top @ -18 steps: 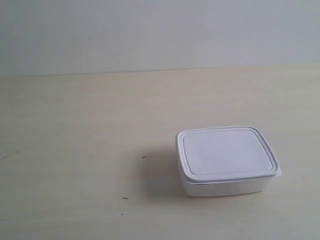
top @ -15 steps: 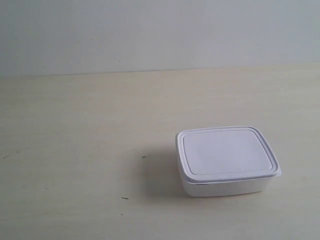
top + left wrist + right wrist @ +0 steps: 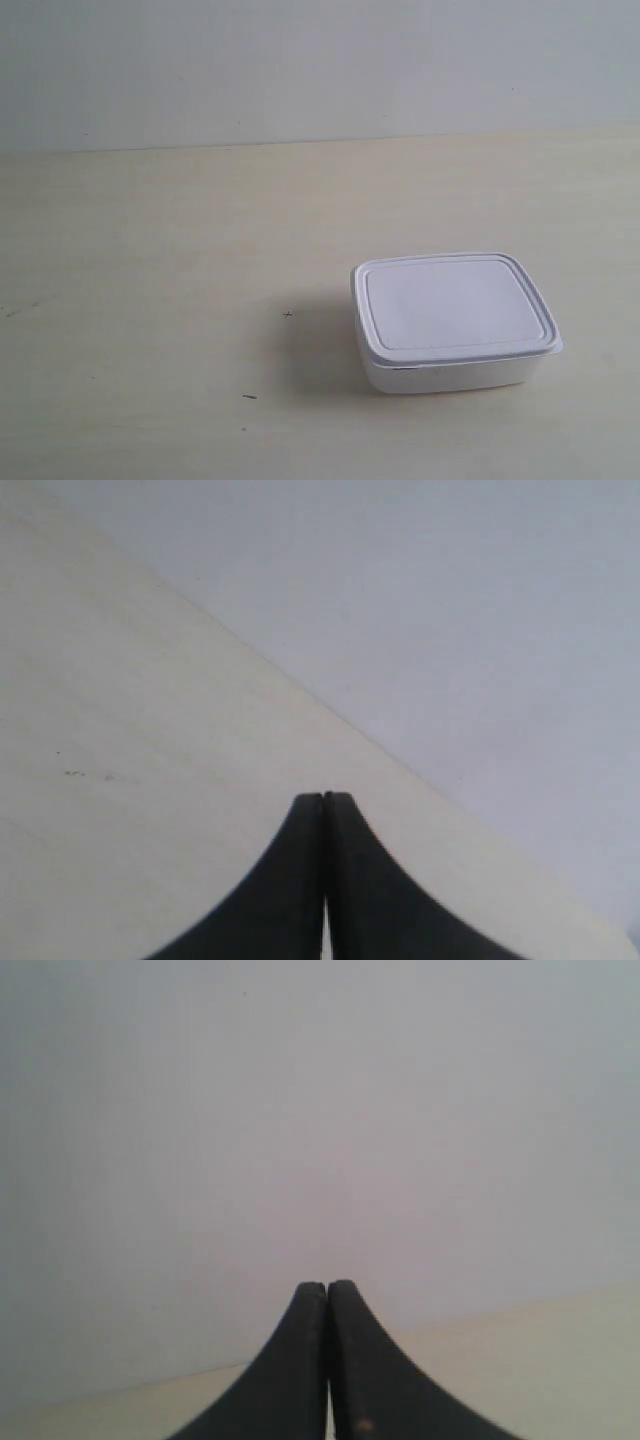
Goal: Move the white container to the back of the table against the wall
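One white container (image 3: 455,320) sits on the table (image 3: 150,250), well apart from the wall (image 3: 300,60); left gripper (image 3: 324,798) and right gripper (image 3: 327,1285) are pinched together.

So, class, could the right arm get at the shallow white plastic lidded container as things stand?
Probably: nothing crowds the white container on the cream table, but the right gripper is shut, facing the grey wall.

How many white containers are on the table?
1. The white container sits on the table at the exterior view's lower right, apart from the wall. Neither wrist view shows one.
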### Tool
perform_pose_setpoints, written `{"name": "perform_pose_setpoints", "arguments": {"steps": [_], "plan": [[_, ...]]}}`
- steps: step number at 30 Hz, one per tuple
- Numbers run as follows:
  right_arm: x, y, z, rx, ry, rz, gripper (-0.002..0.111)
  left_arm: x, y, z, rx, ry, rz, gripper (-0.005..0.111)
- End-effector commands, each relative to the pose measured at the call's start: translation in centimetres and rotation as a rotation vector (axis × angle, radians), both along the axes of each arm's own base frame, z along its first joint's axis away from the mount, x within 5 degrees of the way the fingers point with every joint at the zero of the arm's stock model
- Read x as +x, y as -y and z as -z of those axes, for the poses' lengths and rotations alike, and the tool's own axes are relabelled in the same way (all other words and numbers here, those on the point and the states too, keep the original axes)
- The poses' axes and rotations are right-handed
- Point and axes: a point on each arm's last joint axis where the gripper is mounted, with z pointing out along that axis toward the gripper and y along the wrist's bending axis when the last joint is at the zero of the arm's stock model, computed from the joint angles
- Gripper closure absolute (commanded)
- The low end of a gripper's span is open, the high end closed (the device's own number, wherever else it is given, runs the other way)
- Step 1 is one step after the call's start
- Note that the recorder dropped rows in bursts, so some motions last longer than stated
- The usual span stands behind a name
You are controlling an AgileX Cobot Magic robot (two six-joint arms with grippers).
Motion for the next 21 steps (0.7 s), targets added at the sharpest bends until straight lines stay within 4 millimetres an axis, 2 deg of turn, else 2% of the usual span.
{"name": "perform_pose_setpoints", "arguments": {"steps": [1,7,8,9,10,11,12,13,14,15,16,17,19,21], "plan": [[0.1,0.1,0.6,0.052,-0.165,0.011,0.108,0.1,0.2,-1.5,0.051,-0.026,0.033,0.107],[0.5,0.3,-2.6,0.061,-0.345,0.039,0.108,2.0,0.4,-4.0,0.186,-0.204,0.11,0.107],[0.9,0.3,-4.1,0.051,-0.407,0.05,0.108,3.3,0.4,-5.4,0.225,-0.266,0.139,0.107],[1.3,0.3,-4.7,0.046,-0.439,0.055,0.108,4.1,0.5,-6.2,0.239,-0.298,0.156,0.107],[2.1,0.2,-6.4,0.06,-0.514,0.068,0.108,6.1,0.5,-8.2,0.26,-0.345,0.192,0.107],[2.4,0.2,-7.1,0.054,-0.554,0.075,0.108,7.1,0.7,-9.2,0.276,-0.357,0.22,0.107],[3.5,0.1,-8.9,0.039,-0.639,0.089,0.108,9.0,1.2,-11.2,0.315,-0.354,0.292,0.107],[3.9,0.0,-10.0,0.027,-0.661,0.093,0.108,10.1,1.7,-12.3,0.332,-0.345,0.337,0.107],[5.4,-0.1,-11.6,-0.045,-0.732,0.093,0.108,11.9,2.8,-14.0,0.345,-0.329,0.426,0.107],[6.3,-0.3,-12.3,-0.077,-0.765,0.086,0.108,12.9,3.6,-14.7,0.343,-0.329,0.474,0.107],[8.2,-0.9,-13.0,-0.12,-0.831,0.048,0.108,14.6,5.1,-16.1,0.346,-0.333,0.557,0.107],[9.8,-1.7,-13.4,-0.147,-0.875,-0.017,0.108,15.8,6.8,-16.5,0.354,-0.354,0.639,0.107],[12.4,-3.4,-13.2,-0.154,-0.96,-0.171,0.108,17.3,10.3,-16.3,0.356,-0.394,0.777,0.107],[14.4,-4.9,-11.8,-0.171,-1.075,-0.322,0.108,17.5,13.9,-15.2,0.344,-0.437,0.889,0.107]]}}
